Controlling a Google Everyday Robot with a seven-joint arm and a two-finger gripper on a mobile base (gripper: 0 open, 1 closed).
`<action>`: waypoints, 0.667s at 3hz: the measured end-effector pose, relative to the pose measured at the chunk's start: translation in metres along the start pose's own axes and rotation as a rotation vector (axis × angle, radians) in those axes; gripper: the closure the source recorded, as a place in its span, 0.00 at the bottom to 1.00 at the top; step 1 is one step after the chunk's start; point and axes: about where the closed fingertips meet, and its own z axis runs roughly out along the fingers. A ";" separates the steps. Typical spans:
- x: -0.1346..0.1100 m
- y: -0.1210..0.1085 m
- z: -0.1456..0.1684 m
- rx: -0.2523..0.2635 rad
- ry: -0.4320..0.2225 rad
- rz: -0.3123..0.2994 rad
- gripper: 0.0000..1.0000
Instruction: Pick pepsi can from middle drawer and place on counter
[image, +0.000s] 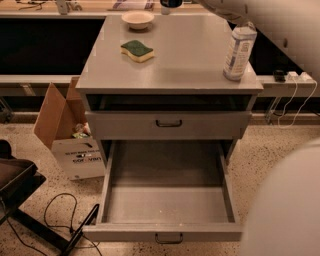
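Note:
The middle drawer (167, 232) is pulled fully out at the bottom of the cabinet, and its tray is bare. The counter (190, 55) is the flat grey top of the cabinet. A small dark-blue thing with a pale rim (171, 3) is cut off by the top edge of the camera view, above the counter's back edge. It looks like the lower end of the pepsi can. My white arm (260, 20) reaches in from the right toward it. My gripper is beyond the top edge, out of view.
On the counter are a clear plastic bottle (239, 52) at the right, a green-and-yellow sponge (136, 50) and a pale bowl (137, 19) at the back. A shut drawer front (169, 124) sits above the open one. A cardboard box (70, 137) and cables (55, 215) are on the floor at the left.

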 end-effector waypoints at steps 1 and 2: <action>0.049 0.024 0.051 0.022 0.065 0.124 1.00; 0.106 0.080 0.114 0.025 0.163 0.251 1.00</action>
